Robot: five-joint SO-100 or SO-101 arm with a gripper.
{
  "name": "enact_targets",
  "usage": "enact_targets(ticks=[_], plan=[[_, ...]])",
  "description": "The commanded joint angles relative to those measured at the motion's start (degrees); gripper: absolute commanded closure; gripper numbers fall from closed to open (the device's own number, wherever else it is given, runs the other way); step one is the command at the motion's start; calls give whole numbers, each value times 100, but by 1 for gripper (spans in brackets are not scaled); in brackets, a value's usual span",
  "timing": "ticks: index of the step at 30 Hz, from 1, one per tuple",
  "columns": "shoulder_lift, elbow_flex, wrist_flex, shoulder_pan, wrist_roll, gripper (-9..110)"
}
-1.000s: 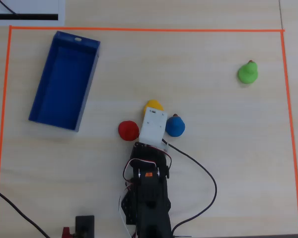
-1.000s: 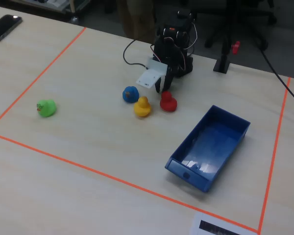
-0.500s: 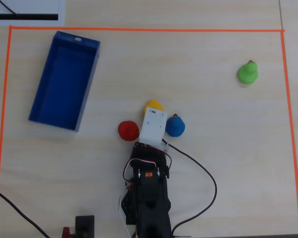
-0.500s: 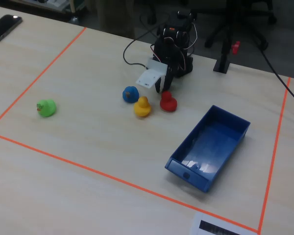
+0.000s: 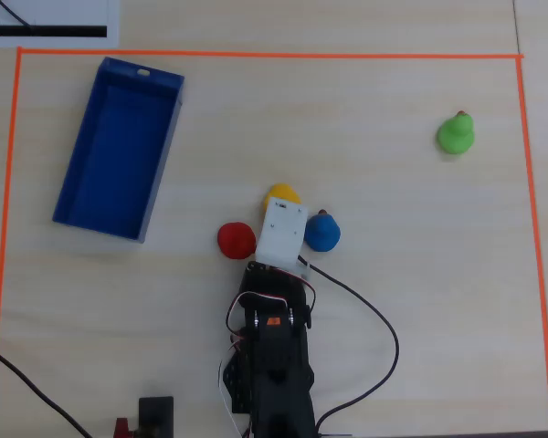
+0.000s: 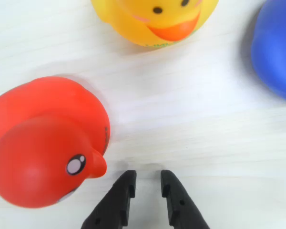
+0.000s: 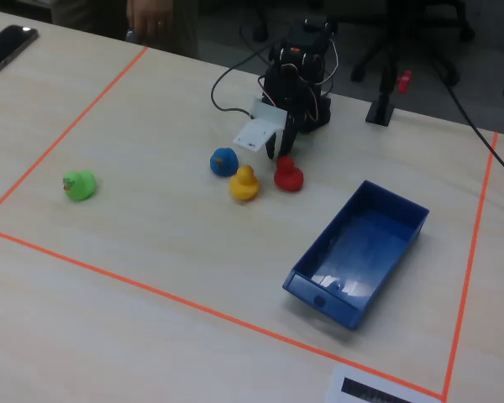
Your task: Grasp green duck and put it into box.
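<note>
The green duck stands alone on the table at the far right of the overhead view and at the far left of the fixed view. It is out of the wrist view. The blue box lies empty at the upper left in the overhead view and at the lower right in the fixed view. My gripper points down at bare table between other ducks, far from the green duck. Its jaws stand a narrow gap apart with nothing between them.
A red duck lies just left of my fingertips, a yellow duck is ahead, and a blue duck is to the right. Orange tape frames the work area. The arm base and cables are at the bottom middle.
</note>
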Motion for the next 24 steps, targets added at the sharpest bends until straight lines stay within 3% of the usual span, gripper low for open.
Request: enact_targets(ticks=[1,14,24], plan=[[-88,-18,105,35,9,97],[-88,-18,88,53,35,99],[-158,-88,-114,202,-598,101]])
